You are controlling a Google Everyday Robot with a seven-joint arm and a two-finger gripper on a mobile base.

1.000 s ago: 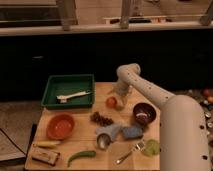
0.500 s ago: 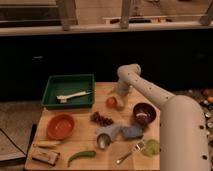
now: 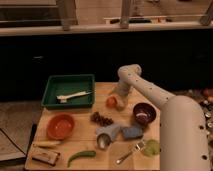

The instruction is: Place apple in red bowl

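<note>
One apple (image 3: 111, 102) sits on the wooden counter (image 3: 80, 135), a little past the middle toward the far edge. On my feed it is a small red-orange ball, resting on the wood and not in any dish. The gripper (image 3: 119, 102) is down right at the apple's 3 o'clock side, touching it or just beside it; I cannot tell which, and the gripper is open, not closed on the fruit. The pale arm (image 3: 150, 92) bends down to it from 4 o'clock, where the big white body fills the corner of my view.

From the apple, the red bowl (image 3: 61, 127) lies well apart at 8 o'clock, near the counter's left edge, and I see nothing in it. At 10 o'clock is a green tray (image 3: 62, 86) with a white utensil (image 3: 73, 95) lying in it. At 4 o'clock stands a dark bowl (image 3: 144, 113). A dark cluster that looks like grapes (image 3: 102, 119) sits near the apple at 7 o'clock.

Nearer to me, a metal cup (image 3: 104, 141) lies on its side next to a blue-grey cloth (image 3: 132, 132). At the near right are a pale green fruit (image 3: 152, 147) and a fork (image 3: 129, 152). Along the near edge lie a long green vegetable (image 3: 81, 156) and a small packet (image 3: 45, 156).
</note>
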